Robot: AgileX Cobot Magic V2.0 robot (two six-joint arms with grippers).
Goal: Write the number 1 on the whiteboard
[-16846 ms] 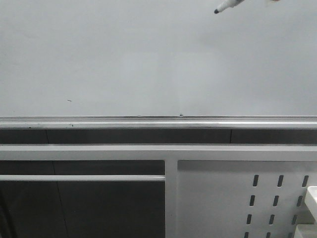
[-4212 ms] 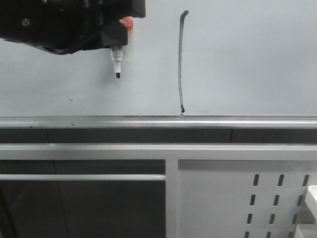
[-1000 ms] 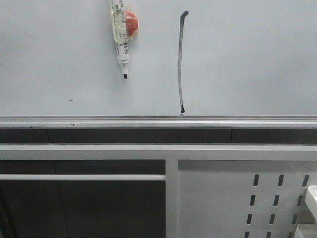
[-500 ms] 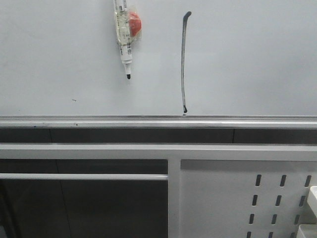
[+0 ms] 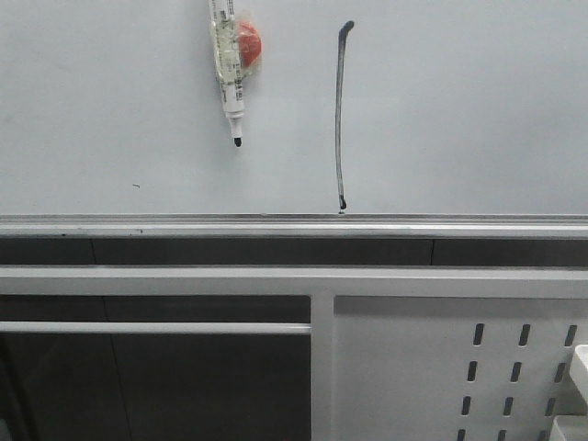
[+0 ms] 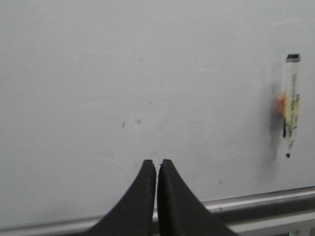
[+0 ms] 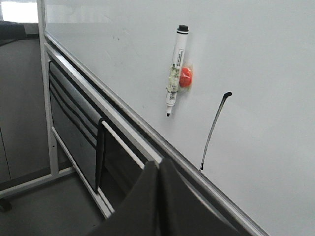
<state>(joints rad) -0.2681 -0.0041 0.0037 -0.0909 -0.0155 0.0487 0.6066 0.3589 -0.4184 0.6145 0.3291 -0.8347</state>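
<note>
Though the marker (image 5: 228,69) carries a printed label, I can't read it. I count one marker, one red magnet (image 5: 248,44) beside it, and one number 1 (image 5: 341,115) at upper centre of the whiteboard (image 5: 459,110). Left pincer (image 6: 157,167) and right pincer (image 7: 158,167) are both clenched, empty.

Pale grey-white whiteboard (image 5: 459,110), silver rail (image 5: 276,228). Thin black number 1 (image 5: 341,115). White marker (image 5: 227,69) with black tip, red-orange magnet (image 5: 249,44). Black grippers, left (image 6: 157,164) and right (image 7: 158,164).
</note>
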